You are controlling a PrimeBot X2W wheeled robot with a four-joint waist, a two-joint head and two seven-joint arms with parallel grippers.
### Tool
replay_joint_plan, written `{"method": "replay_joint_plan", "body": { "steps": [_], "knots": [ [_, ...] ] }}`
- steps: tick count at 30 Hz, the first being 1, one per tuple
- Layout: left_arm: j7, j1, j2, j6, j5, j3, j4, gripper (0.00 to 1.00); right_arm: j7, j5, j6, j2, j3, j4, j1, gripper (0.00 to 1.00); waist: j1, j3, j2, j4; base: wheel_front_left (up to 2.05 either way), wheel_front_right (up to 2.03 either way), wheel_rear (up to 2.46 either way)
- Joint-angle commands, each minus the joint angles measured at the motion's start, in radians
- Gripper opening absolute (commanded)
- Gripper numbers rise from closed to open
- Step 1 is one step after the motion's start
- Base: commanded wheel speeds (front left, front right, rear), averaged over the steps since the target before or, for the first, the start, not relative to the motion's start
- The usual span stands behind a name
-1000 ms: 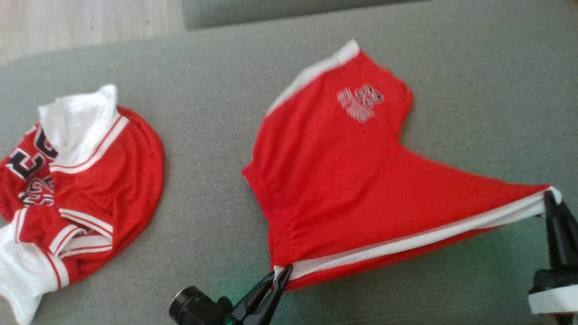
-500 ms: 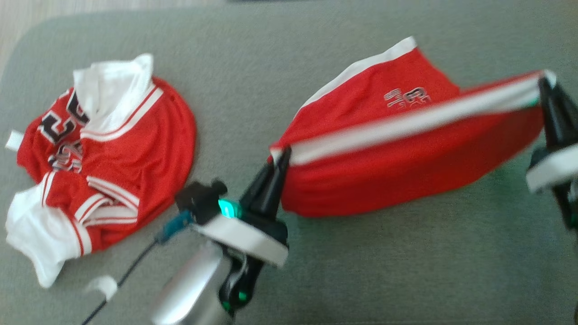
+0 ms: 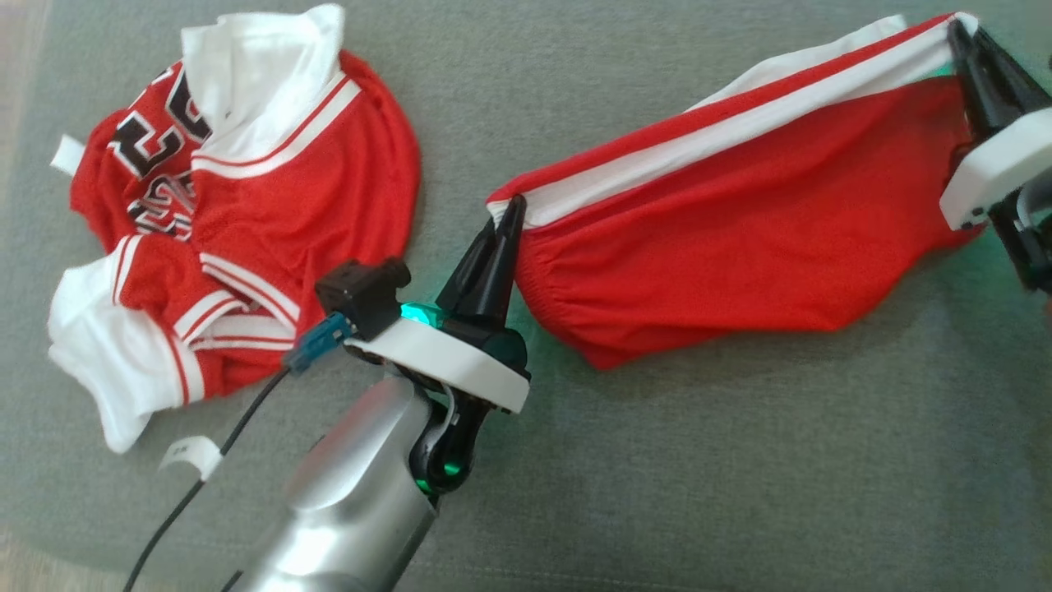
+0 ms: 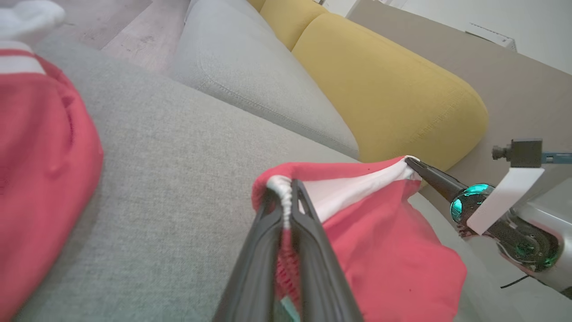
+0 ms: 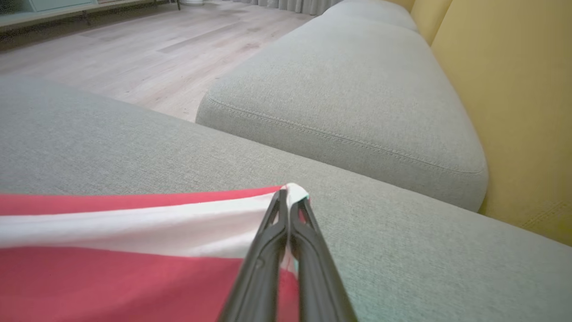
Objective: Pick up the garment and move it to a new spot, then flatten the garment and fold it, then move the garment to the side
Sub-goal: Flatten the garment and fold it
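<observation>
Garment (image 3: 740,222), red shorts, is stretching across the head frame's right half over the grey cushion (image 3: 699,493). Left gripper (image 3: 509,212) is pinching its white-trimmed corner at centre, and right gripper (image 3: 958,31) is pinching the upper-right corner. Red jersey (image 3: 279,205) is lying upper left.

The red fabric garment with a white stripe (image 3: 740,222) hangs stretched between the left gripper (image 3: 509,215), which pinches its gathered white-edged corner, and the right gripper (image 3: 962,37), which pinches the stripe's far end, its red body sagging below them.
</observation>
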Motion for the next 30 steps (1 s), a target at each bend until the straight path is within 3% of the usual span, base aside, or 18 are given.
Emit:
{"method": "replay_joint_plan", "body": {
  "steps": [1, 2, 5, 11, 19, 23, 24, 25, 26, 30],
  "knots": [
    [-0.015, -0.031, 0.002, -0.003, -0.015, 0.016, -0.021, 0.56, -0.019, 0.015, 0.007, -0.024, 0.029, 0.006, -0.021, 0.50, -0.0003, 0.011, 0.0000, 0.014, 0.00, 0.00, 0.00],
    [-0.018, -0.036, 0.001, -0.003, -0.023, 0.009, -0.018, 1.00, -0.031, 0.024, 0.007, -0.024, 0.042, 0.026, -0.033, 1.00, -0.0003, 0.011, 0.0000, 0.017, 0.00, 0.00, 0.00],
    [-0.026, -0.048, 0.001, 0.008, -0.020, -0.008, -0.011, 1.00, -0.069, 0.066, 0.007, -0.020, 0.068, 0.073, -0.048, 1.00, -0.0003, 0.002, 0.0000, 0.024, 0.00, 0.00, 0.00],
    [-0.030, -0.002, 0.001, 0.119, 0.141, 0.037, -0.024, 1.00, -0.070, 0.203, 0.007, -0.043, 0.120, 0.134, 0.005, 1.00, -0.0003, -0.060, 0.0000, 0.030, 0.00, 0.00, 0.00],
    [-0.031, 0.197, 0.001, 0.253, 0.414, 0.142, -0.227, 1.00, 0.032, 0.367, 0.007, -0.108, 0.189, 0.175, 0.106, 1.00, -0.0003, -0.113, 0.0000, 0.085, 0.00, 0.00, 0.00],
    [-0.031, 0.305, 0.001, 0.287, 0.514, 0.169, -0.343, 1.00, 0.072, 0.428, 0.007, -0.127, 0.204, 0.218, 0.145, 1.00, -0.0003, -0.120, 0.0000, 0.129, 0.00, 0.00, 0.00],
    [-0.031, 0.342, 0.001, 0.291, 0.545, 0.175, -0.384, 1.00, 0.090, 0.460, 0.007, -0.131, 0.211, 0.228, 0.162, 0.97, -0.0003, -0.123, 0.0000, 0.145, 0.00, 0.00, 0.00],
    [-0.031, 0.356, 0.001, 0.293, 0.557, 0.178, -0.398, 1.00, 0.095, 0.473, 0.007, -0.132, 0.216, 0.231, 0.168, 0.42, -0.0003, -0.126, 0.0000, 0.151, 0.00, 0.00, 0.00],
    [-0.031, 0.366, 0.001, 0.294, 0.566, 0.182, -0.412, 1.00, 0.098, 0.483, 0.007, -0.133, 0.222, 0.231, 0.174, 0.00, -0.0003, -0.131, 0.0000, 0.154, 0.00, 0.00, 0.00],
    [-0.031, 0.391, 0.001, 0.295, 0.596, 0.201, -0.442, 1.00, 0.052, 0.506, 0.007, -0.135, 0.230, 0.243, 0.174, 0.00, -0.0003, -0.157, 0.0000, 0.145, 0.00, 0.00, 0.00]
  ]
}}
